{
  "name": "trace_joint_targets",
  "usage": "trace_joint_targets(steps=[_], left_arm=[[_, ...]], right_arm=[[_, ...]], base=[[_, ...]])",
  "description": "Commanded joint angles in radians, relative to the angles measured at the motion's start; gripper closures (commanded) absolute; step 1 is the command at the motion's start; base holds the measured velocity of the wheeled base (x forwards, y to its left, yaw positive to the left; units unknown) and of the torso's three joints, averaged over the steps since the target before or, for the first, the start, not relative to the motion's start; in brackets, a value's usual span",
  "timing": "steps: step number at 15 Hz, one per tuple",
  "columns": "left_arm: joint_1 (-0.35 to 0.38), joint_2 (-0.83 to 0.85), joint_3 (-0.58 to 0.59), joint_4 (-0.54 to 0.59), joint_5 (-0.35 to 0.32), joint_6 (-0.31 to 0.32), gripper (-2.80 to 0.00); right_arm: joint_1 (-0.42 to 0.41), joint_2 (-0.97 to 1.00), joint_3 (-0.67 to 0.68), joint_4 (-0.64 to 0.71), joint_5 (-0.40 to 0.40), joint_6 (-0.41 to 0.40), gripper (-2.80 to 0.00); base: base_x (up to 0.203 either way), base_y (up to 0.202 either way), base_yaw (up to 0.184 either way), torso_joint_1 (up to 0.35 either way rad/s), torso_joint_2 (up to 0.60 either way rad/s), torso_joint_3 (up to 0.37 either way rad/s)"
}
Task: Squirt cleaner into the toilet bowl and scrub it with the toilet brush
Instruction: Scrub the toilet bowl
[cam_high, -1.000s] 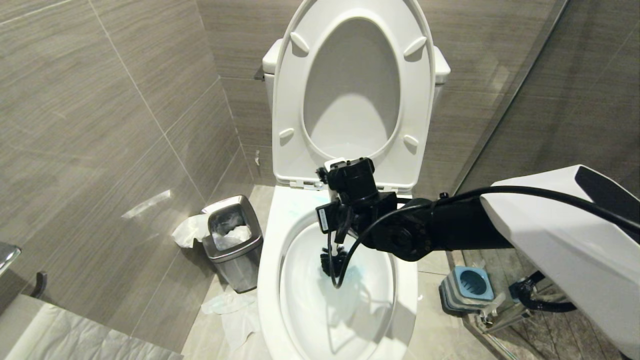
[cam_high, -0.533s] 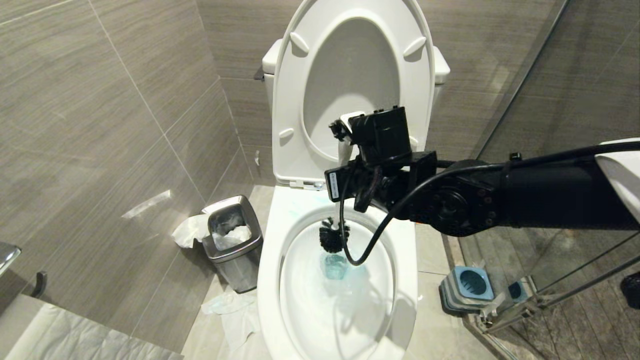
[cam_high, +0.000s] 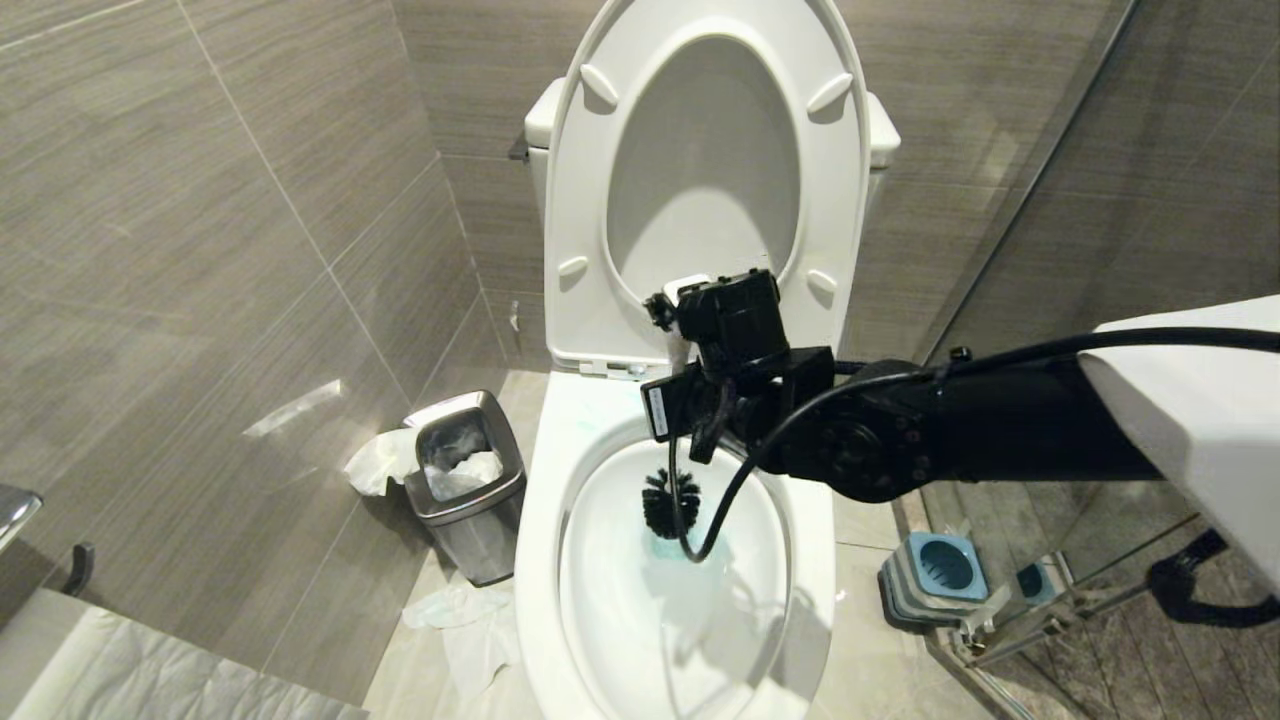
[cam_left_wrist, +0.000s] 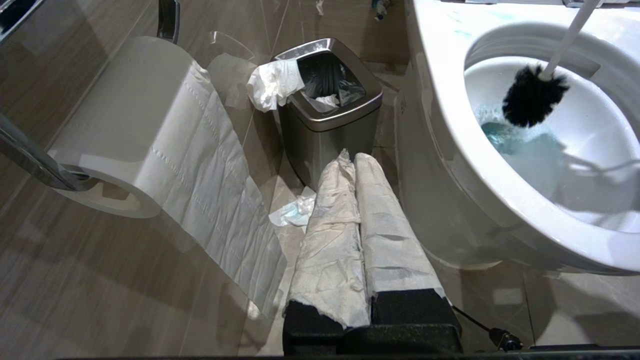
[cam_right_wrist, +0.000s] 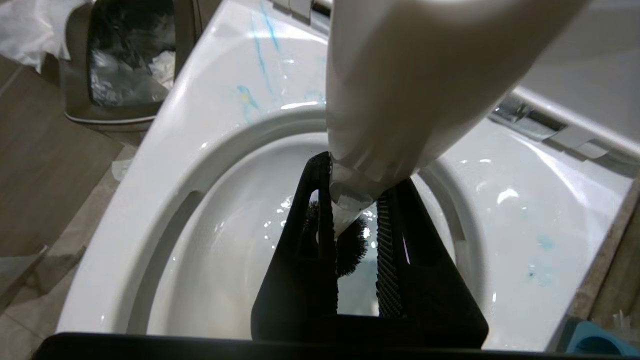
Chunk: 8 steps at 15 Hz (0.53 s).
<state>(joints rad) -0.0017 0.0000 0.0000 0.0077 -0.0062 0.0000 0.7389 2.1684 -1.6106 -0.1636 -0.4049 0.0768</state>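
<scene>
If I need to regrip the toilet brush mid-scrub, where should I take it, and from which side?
Take the slim white handle of the toilet brush, well above the black bristle head, likely from above. The handle slants up out of the toilet bowl, where the right gripper now clamps it; the head hangs over blue water.

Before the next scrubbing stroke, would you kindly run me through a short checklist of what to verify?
1. Right gripper closed on the toilet brush handle: ok.
2. Bristle head inside the toilet bowl, below the rim: ok.
3. Blue cleaner in the water: ok.
4. Seat and lid raised clear of the arm: ok.
5. Bristles pressing on the ceramic: cannot tell.
6. Left gripper shut, parked beside the steel bin: ok.
</scene>
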Motion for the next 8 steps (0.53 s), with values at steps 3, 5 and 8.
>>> trace_joint_targets(steps=[3, 5, 8], left_arm=[[0.000, 0.000, 0.002, 0.000, 0.000, 0.000, 0.00], [0.000, 0.000, 0.002, 0.000, 0.000, 0.000, 0.00], [0.000, 0.000, 0.002, 0.000, 0.000, 0.000, 0.00]], right_arm=[[0.000, 0.123, -0.003, -0.040, -0.009, 0.004, 0.00], [0.000, 0.129, 0.000, -0.043, -0.023, 0.010, 0.00], [0.000, 0.074, 0.000, -0.048, -0.023, 0.009, 0.00]], base=[[0.000, 0.000, 0.000, 0.000, 0.00, 0.000], [0.000, 0.000, 0.000, 0.000, 0.00, 0.000], [0.000, 0.000, 0.000, 0.000, 0.00, 0.000]])
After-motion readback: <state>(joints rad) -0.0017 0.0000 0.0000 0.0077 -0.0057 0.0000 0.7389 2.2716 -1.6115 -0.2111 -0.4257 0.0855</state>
